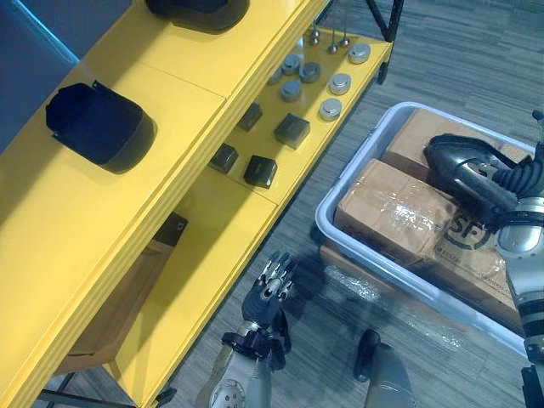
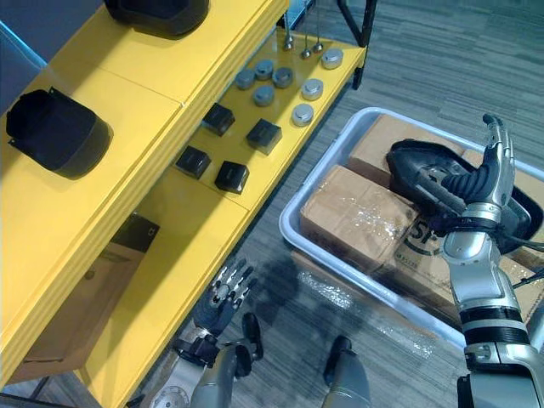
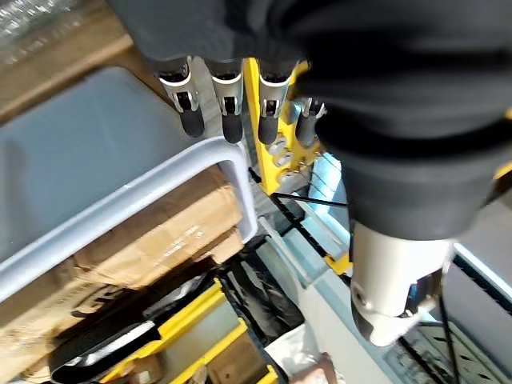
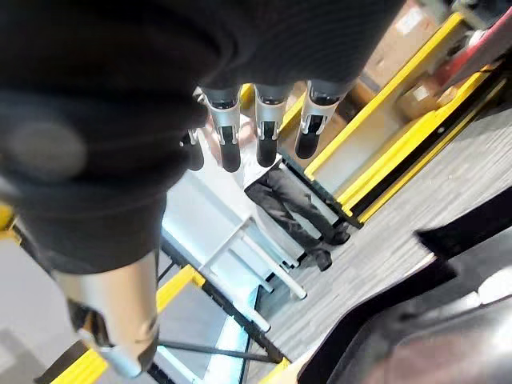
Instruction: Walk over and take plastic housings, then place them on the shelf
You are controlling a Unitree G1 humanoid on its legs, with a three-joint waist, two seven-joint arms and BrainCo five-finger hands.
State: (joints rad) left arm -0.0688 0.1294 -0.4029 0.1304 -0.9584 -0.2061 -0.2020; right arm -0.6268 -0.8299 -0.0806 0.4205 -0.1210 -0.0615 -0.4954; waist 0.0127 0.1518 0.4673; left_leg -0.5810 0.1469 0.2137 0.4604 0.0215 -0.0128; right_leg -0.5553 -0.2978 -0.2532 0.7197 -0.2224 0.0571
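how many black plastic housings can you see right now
3. Two on the yellow shelf top: one housing whole, another cut off by the view's edge. The third lies on cardboard boxes in the grey bin. More may be hidden.

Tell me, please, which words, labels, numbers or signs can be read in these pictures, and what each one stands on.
Cardboard box in the grey tub: a dark printed mark, partly covered, that reads "SF".
Black housings on the yellow shelf: no print to be seen.
Nothing else carries readable text.
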